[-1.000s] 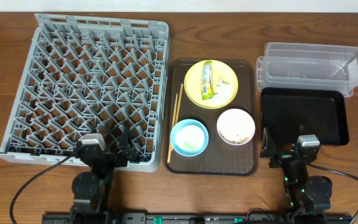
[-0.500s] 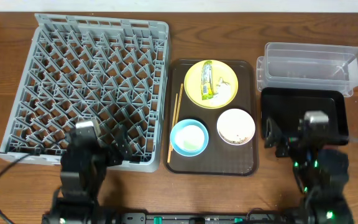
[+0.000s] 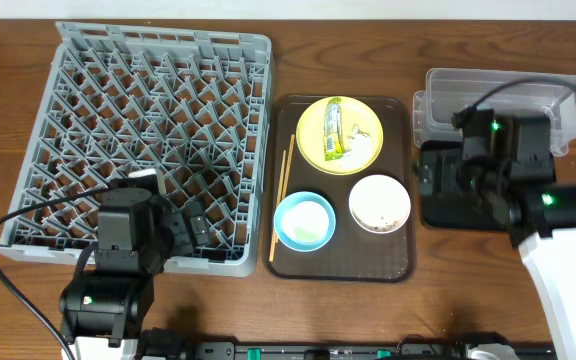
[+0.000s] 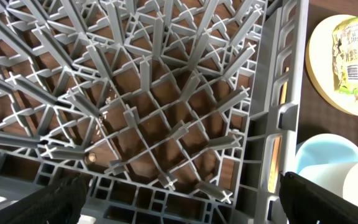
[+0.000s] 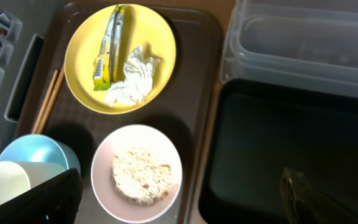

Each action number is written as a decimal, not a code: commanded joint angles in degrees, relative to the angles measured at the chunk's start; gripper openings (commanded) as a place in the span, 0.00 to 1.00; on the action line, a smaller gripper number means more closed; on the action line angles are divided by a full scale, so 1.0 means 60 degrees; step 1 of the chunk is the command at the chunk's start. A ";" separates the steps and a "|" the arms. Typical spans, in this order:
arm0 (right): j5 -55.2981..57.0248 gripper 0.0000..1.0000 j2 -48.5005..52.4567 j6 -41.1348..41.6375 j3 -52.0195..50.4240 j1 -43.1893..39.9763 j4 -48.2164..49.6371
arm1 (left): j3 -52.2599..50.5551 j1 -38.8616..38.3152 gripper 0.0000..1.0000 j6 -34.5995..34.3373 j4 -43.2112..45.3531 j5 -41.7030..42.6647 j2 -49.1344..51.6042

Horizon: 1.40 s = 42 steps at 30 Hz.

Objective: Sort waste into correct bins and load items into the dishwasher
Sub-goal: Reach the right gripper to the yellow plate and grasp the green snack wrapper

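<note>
The grey dish rack (image 3: 148, 130) fills the left. A brown serving tray (image 3: 398, 255) holds a yellow plate (image 3: 311, 128) with a yellow-green wrapper (image 3: 334, 128) and white tissue (image 3: 365, 146), chopsticks (image 3: 283, 190), a blue bowl (image 3: 298, 237) with a cream cup (image 5: 4, 185) in it, and a white bowl (image 3: 379, 203) of rice crumbs (image 5: 138, 173). The clear tub (image 3: 503, 105) and black tray (image 3: 528, 190) lie on the right. My left gripper (image 3: 183, 225) is open over the rack's front right corner (image 4: 179, 205). My right gripper (image 3: 438, 178) is open and empty above the black tray's left edge (image 5: 179, 205).
The brown wooden table (image 3: 8, 300) shows along the front and left. Black cables (image 3: 18, 225) trail from both arms. The rack's right wall (image 4: 278, 118) stands close beside the serving tray.
Both arms have risen from the table's front edge. The left one moved over the rack's front, the right one moved back over the black tray. No object has moved.
</note>
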 commanded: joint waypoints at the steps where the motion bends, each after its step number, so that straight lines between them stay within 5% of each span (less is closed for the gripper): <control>1: -0.1045 0.99 0.0488 -0.0109 0.0157 0.0062 -0.0058 | 0.0219 0.0000 0.99 0.0164 0.0007 0.0022 -0.0007; 5: -0.2408 0.95 0.0790 -0.0313 0.0171 0.0189 0.1355 | 0.0222 0.0000 0.99 0.0160 0.0007 0.0025 -0.0007; 13: 0.0310 0.92 0.1140 0.0441 0.0535 0.1752 0.2324 | 0.0219 0.0000 0.99 0.0164 0.0018 0.0022 -0.0007; 25: 0.1184 0.93 0.4743 0.1118 0.3333 0.3082 0.2412 | 0.0219 0.0000 0.99 0.0164 0.0044 0.0022 -0.0007; 35: 0.1545 0.86 0.7359 0.2127 0.3614 0.3595 0.2925 | 0.0219 0.0000 0.99 0.0164 0.0040 0.0022 -0.0007; 39: 0.1555 0.76 0.8102 0.2259 0.3614 0.3807 0.2969 | 0.0219 0.0000 0.99 0.0164 0.0040 0.0022 -0.0007; 42: 0.1661 0.57 0.8579 0.2390 0.3614 0.3905 0.2998 | 0.0219 0.0000 0.99 0.0164 0.0029 0.0022 -0.0007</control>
